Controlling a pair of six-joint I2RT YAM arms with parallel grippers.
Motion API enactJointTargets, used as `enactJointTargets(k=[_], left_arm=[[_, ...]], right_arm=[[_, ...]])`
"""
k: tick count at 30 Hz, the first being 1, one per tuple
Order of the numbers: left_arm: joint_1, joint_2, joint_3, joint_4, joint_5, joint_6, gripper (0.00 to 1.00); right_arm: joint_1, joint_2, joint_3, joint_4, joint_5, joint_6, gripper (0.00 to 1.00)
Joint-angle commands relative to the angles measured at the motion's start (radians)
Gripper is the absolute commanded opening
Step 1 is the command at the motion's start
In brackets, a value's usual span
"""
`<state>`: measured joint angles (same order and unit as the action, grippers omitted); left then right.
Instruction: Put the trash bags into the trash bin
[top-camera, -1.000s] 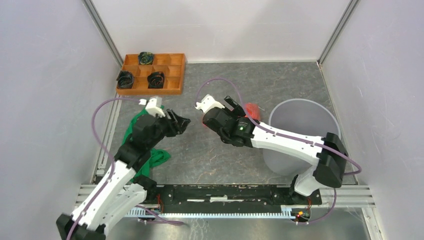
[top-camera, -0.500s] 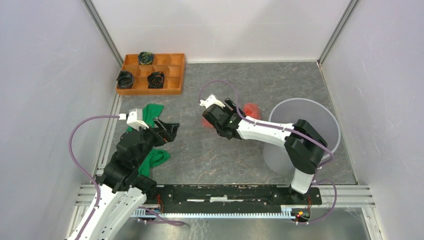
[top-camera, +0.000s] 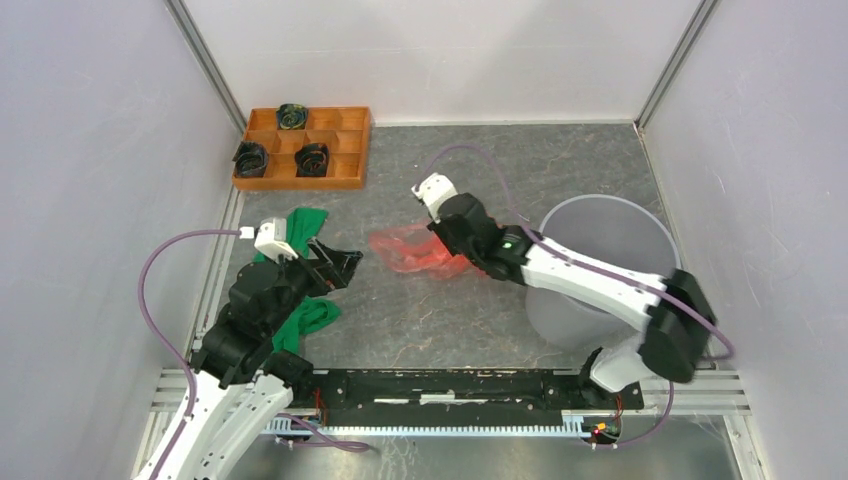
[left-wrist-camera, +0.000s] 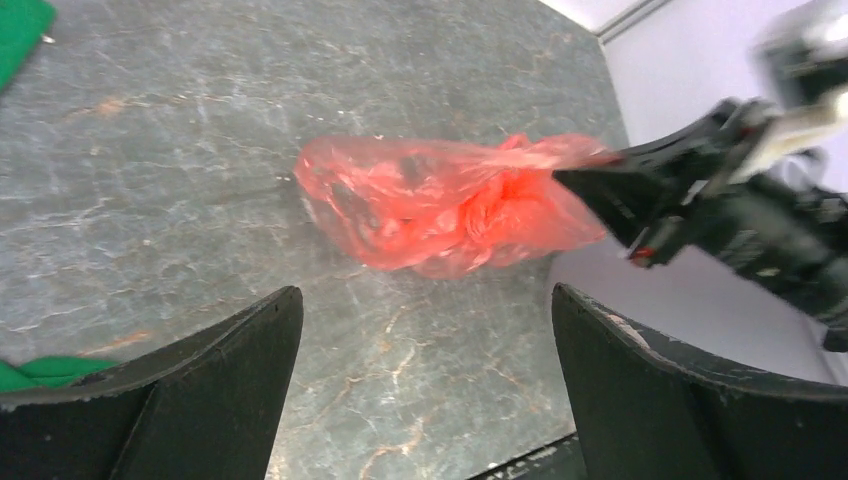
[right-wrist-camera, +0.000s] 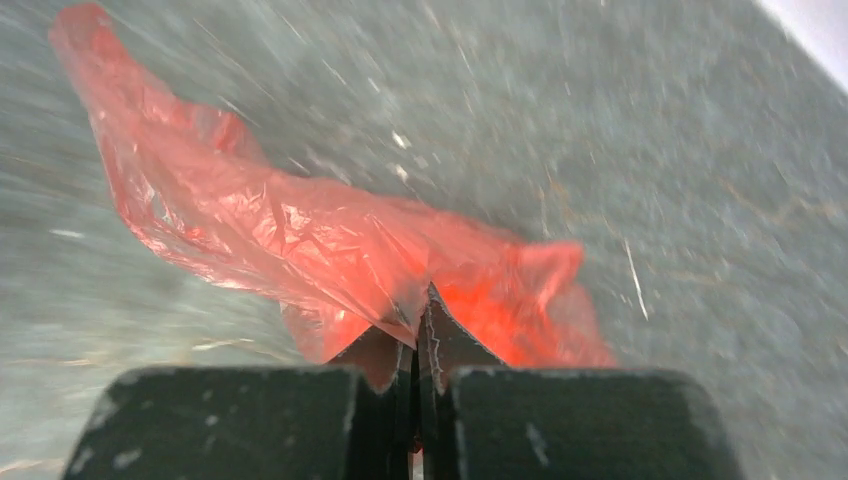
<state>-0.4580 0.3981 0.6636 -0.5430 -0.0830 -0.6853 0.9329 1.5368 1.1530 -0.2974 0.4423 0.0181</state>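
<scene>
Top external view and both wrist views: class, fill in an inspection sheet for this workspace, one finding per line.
Surface: grey marbled table, no spills seen.
Job's things: red bag lies outside the bin, stretched leftward over the table. The bin stands upright at the right.
Clutter: green cloth under the left arm. A wooden tray at the far left holds three black rolls.
Grippers: right gripper is shut, pinching one end of the bag. The left gripper is open and empty, facing the bag.
Cables: purple cables loop freely above each arm, not snagged.
Surroundings: pale walls and metal frame posts. No people are seen.
</scene>
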Motion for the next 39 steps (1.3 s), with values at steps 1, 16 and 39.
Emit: enactJointTargets(k=[1,16,39], left_arm=[[-0.003,-0.012,0.054,0.065,0.147,-0.084,1.0],[-0.002,-0.04,0.114,0.007,0.154,-0.173,1.0],[-0.002,-0.157,-0.144,0.092,0.248,-0.261,1.0]], right_arm=[[-0.027,-0.187,0.021,0.089,-0.271,0.066,0.0],[-0.089,-0.4,-0.112,0.184,-0.502,0.137,0.0],[-0.109,-0.434,-0.149,0.199,-0.449,0.124,0.0]])
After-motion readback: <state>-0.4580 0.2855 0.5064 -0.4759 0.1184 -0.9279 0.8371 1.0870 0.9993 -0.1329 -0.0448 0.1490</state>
